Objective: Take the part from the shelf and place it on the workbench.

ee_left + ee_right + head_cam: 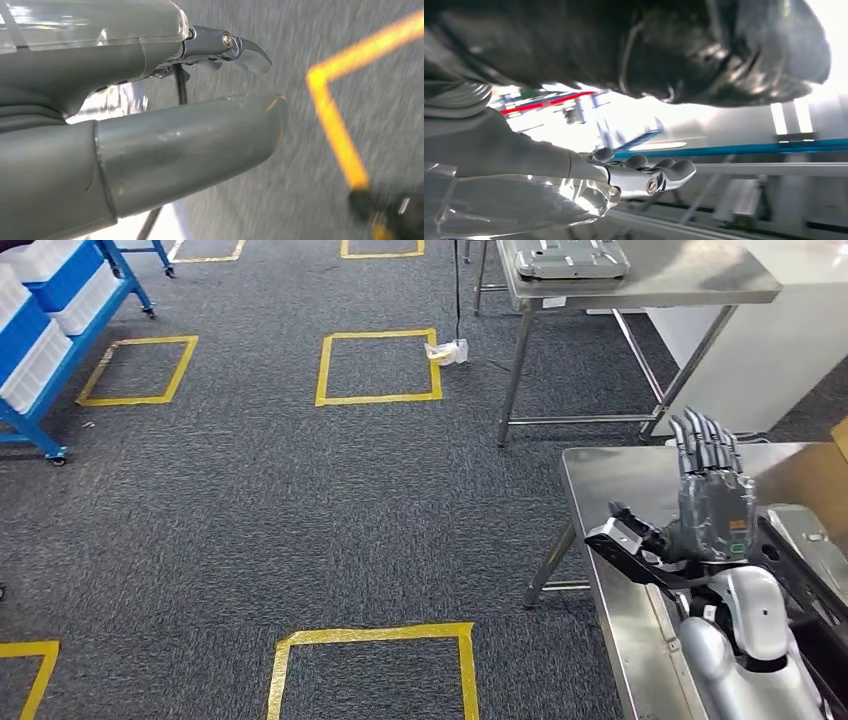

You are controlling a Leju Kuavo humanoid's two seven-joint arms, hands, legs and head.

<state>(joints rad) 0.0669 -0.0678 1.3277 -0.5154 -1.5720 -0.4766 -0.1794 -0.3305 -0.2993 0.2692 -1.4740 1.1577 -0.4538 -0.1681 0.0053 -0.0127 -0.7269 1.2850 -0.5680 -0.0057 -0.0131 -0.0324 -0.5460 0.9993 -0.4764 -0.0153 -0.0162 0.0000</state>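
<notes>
- While the right hand [712, 502] is held over the desk [620, 480] with fingers straight and empty, the part [803, 537] is seen beside it, near the desk's right edge.
- Judged rigid, glossy and slippery; best gripped at its rim.
- The left hand [150, 145] is seen with fingers apart, empty.

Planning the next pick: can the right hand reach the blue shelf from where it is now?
Probably not. The right hand hangs over the steel workbench, while the blue shelf stands across open carpet; the robot would need to walk.

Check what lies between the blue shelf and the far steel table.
In the head view, grey carpet with yellow tape squares lies between the blue shelf and the far steel table.
</notes>
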